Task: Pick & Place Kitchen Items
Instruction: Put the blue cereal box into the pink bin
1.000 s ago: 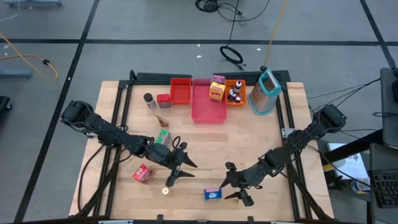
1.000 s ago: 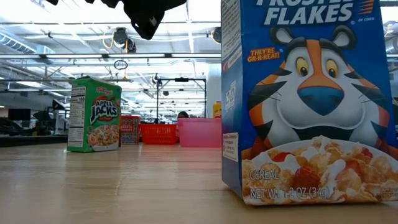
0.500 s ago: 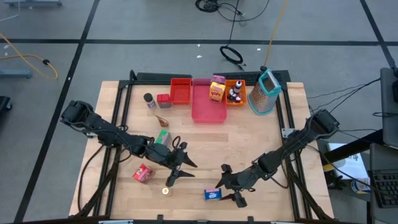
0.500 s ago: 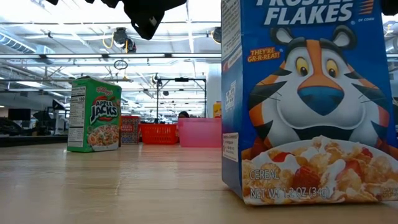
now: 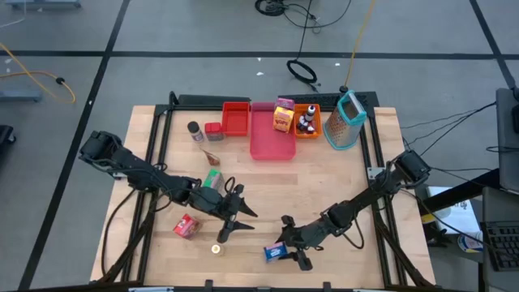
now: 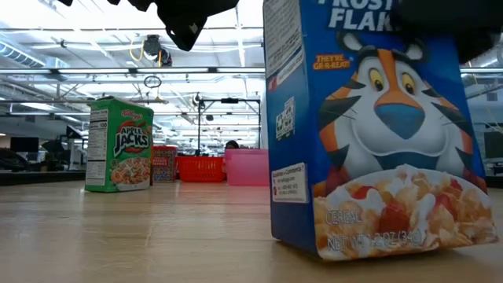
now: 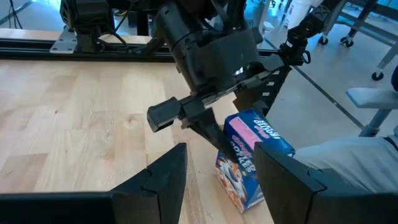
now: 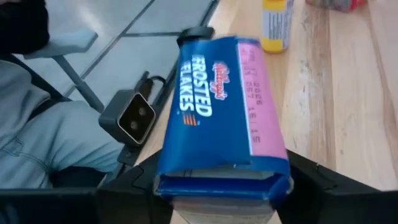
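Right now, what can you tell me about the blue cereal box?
The cereal box is a small blue Frosted Flakes carton, cardboard by its look, with a tiger and a bowl of flakes on the front and a pink top panel. It stands near the table's front edge, tilted slightly, not square on its base. The right gripper is around it, fingers on both sides. The left gripper hangs apart from it.

Frosted Flakes box (image 6: 369,134): blue, orange tiger, pink top
Apple Jacks box (image 6: 119,145): green
Trays (image 5: 272,139): red, pink, orange
Bench (image 5: 316,178): pale wood
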Motion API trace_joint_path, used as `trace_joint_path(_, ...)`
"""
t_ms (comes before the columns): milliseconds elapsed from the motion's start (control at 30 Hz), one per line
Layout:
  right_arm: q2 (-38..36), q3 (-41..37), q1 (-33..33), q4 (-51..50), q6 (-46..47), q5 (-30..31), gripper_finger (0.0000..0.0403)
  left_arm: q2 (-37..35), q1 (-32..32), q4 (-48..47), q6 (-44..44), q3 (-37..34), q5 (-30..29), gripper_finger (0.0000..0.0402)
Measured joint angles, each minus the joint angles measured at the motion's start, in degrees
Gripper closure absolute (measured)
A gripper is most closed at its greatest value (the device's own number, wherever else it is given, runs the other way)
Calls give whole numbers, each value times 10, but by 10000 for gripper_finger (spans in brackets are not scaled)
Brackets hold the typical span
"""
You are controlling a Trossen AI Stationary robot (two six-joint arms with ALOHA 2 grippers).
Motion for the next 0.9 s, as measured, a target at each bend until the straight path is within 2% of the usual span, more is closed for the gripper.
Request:
trace_joint_path(433,-6,0,2,10,-13,-3,321,0,0,-1,0,0,0,215)
trace_joint_path(667,-77,0,-8,-40,-34,6,322,0,0,-2,-1,0,0,215)
trace_joint_path(900,-194,0,-27,-139,-59,96,327,0,0,-4,-1,0,0,215)
